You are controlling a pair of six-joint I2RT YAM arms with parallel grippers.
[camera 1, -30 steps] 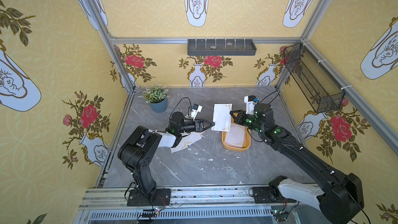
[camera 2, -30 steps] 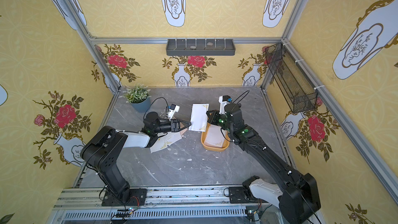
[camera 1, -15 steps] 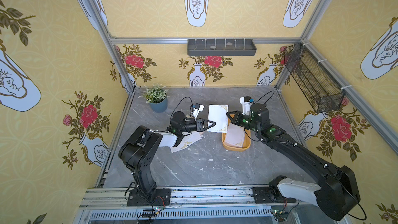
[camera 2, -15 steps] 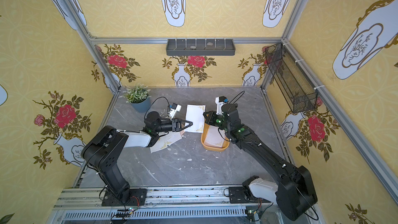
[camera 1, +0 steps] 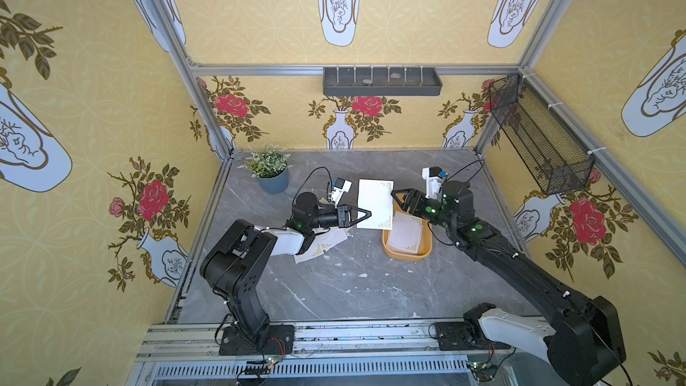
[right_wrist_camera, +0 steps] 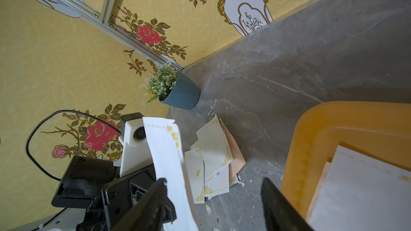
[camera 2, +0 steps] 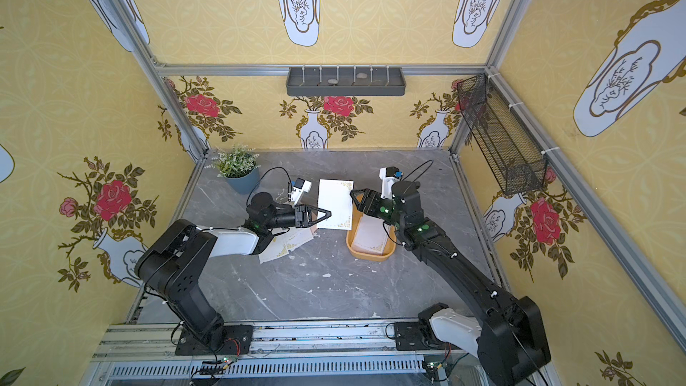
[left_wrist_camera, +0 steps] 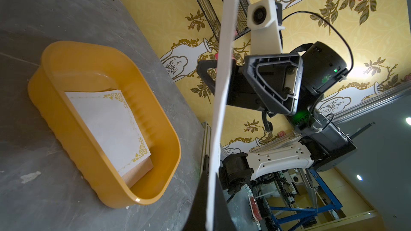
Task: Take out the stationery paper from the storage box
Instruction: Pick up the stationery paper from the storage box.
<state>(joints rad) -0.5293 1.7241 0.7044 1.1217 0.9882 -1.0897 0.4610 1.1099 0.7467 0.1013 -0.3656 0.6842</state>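
Two arms over a grey stone-patterned desk (camera 1: 352,291), yellow flowered walls on three sides. Farthest left, in the far corner, a small potted plant (camera 1: 273,170) in a blue pot, upright. Next to the right, the left arm, stretched across the desk, with a loose heap of sheets (camera 1: 328,243) flat on the desk beneath its wrist: mostly white with gold corners, one pale peach among them in the right wrist view. Left claw (camera 1: 367,214) shut tight on the near left edge of a single white sheet (camera 1: 375,204), gold ornament at its corners, held up off the desk and outside the box. Same sheet edge-on and pinched between dark fingers in the left wrist view. Just right of that sheet, the right claw (camera 1: 396,200), jaws spread wide and gripping nothing, one finger close to the sheet's far right corner, contact there not discernible. Beneath that claw and toward the near side, the yellow box (camera 1: 406,256) on the desk, rounded at the corners, more paper (left_wrist_camera: 106,125) inside: a white gold-cornered sheet on top, slightly askew, a peach one peeking from under it. Farthest right, a black mesh basket (camera 1: 538,139) fixed to the right wall, well apart from everything on the desk.
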